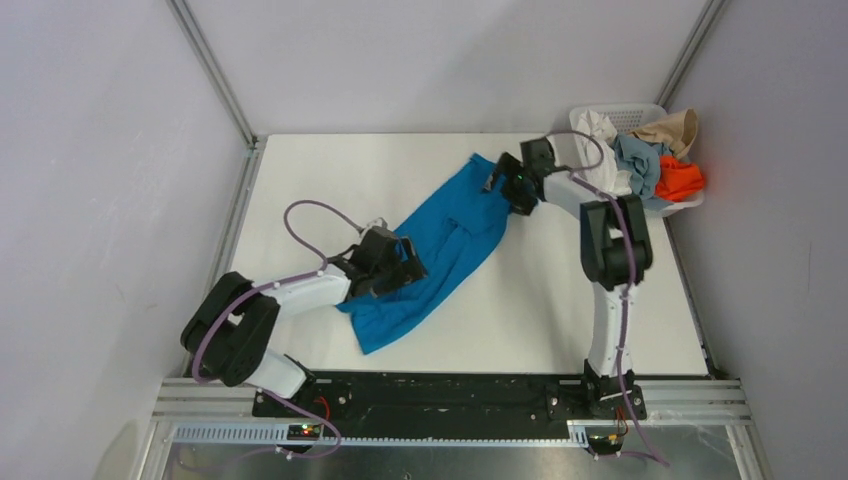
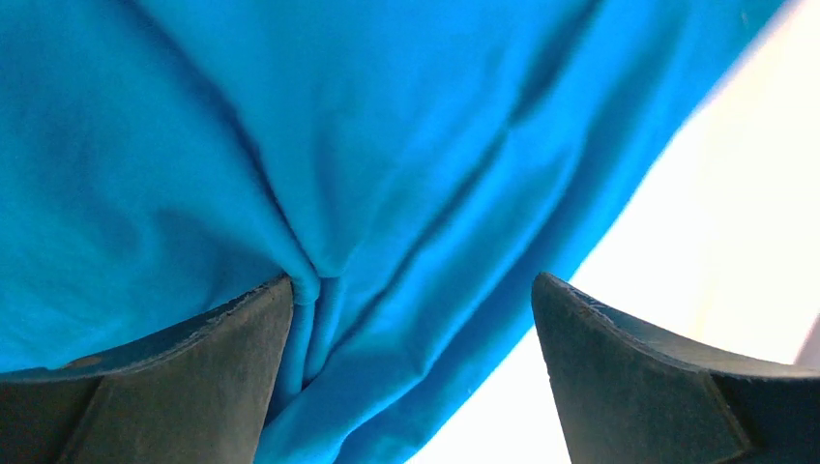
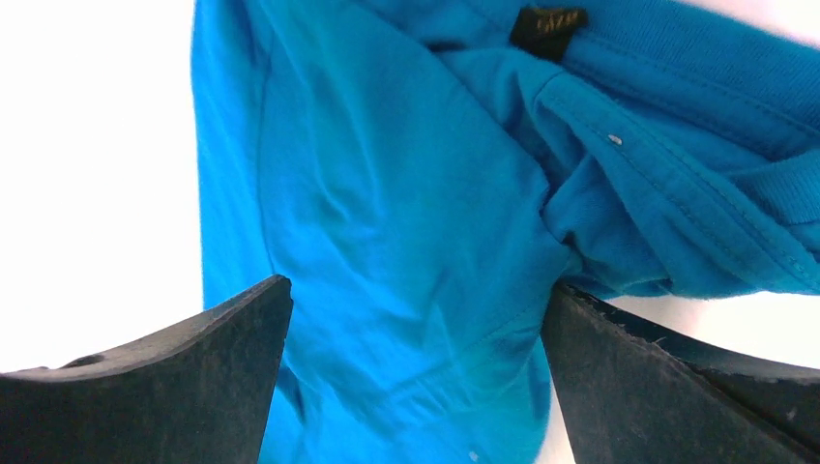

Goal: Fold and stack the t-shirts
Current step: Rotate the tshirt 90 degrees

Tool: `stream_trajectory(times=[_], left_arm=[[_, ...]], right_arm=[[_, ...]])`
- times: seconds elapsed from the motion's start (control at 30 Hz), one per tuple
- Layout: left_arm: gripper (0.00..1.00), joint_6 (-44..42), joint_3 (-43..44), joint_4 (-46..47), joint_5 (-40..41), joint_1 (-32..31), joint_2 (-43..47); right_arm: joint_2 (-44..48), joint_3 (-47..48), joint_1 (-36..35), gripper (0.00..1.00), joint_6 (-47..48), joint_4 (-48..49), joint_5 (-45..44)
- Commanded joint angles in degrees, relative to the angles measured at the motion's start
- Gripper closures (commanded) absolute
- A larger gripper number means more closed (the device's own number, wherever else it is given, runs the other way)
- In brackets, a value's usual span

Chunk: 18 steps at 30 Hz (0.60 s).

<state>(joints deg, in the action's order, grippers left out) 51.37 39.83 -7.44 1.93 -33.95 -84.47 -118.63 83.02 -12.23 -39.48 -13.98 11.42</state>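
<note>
**Top external view.** The blue t-shirt [image 1: 450, 245] lies as a long, loosely bunched strip slanting across the white table [image 1: 330, 170], one end nearer the arm bases and the other farther away and to the right. The left gripper [image 1: 405, 262] sits over the shirt's left edge, toward its near end. The right gripper [image 1: 497, 178] is at the shirt's far end, just over the cloth. Well to the right of that far end, at the table's corner, stands a white lattice basket [image 1: 640, 108]. A white t-shirt [image 1: 600, 130], a grey-blue t-shirt [image 1: 640, 160], a tan t-shirt [image 1: 672, 130] and an orange t-shirt [image 1: 680, 180] are heaped in it, spilling over its rim.

**Left wrist view.** The left gripper [image 2: 411, 290] is spread wide, clamping nothing. Blue cloth fills most of the picture. A pinched fold of it gathers against the dark finger [image 2: 193, 377] on the picture's left side, and more cloth lies in the gap. The other finger is over bare table [image 2: 735, 213], just beyond the shirt's edge.

**Right wrist view.** The right gripper [image 3: 416, 290] is likewise released, its dark fingers [image 3: 174, 377] apart with wrinkled blue cloth between them. Beyond the fingertips the shirt's ribbed collar [image 3: 696, 97] curls over, showing a small dark label [image 3: 548, 29]. White table shows to the left of the shirt.
</note>
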Motion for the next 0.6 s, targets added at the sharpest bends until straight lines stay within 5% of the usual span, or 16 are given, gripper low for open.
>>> stream_trajectory(times=[0.0,0.2,0.4,0.57], left_arm=[[0.0,12.0,-3.2,6.5,-1.6,-7.6,-4.0],[0.0,24.0,-1.3,7.1,7.1,-16.5,-3.9],[0.0,22.0,1.5,6.3,9.9,-22.0,2.1],[0.0,16.6,-0.7,0.5,13.9,-23.9,11.6]], right_arm=[[-11.9,20.1,-5.5,0.01,3.4,-7.8,-1.4],[-27.8,48.9,-8.7,0.02,2.0,-11.6,-3.3],[-31.9,57.2,-8.4,0.02,-1.2,-5.2,-2.6],[-20.9,54.3,-9.0,0.01,6.0,-9.1,-8.2]])
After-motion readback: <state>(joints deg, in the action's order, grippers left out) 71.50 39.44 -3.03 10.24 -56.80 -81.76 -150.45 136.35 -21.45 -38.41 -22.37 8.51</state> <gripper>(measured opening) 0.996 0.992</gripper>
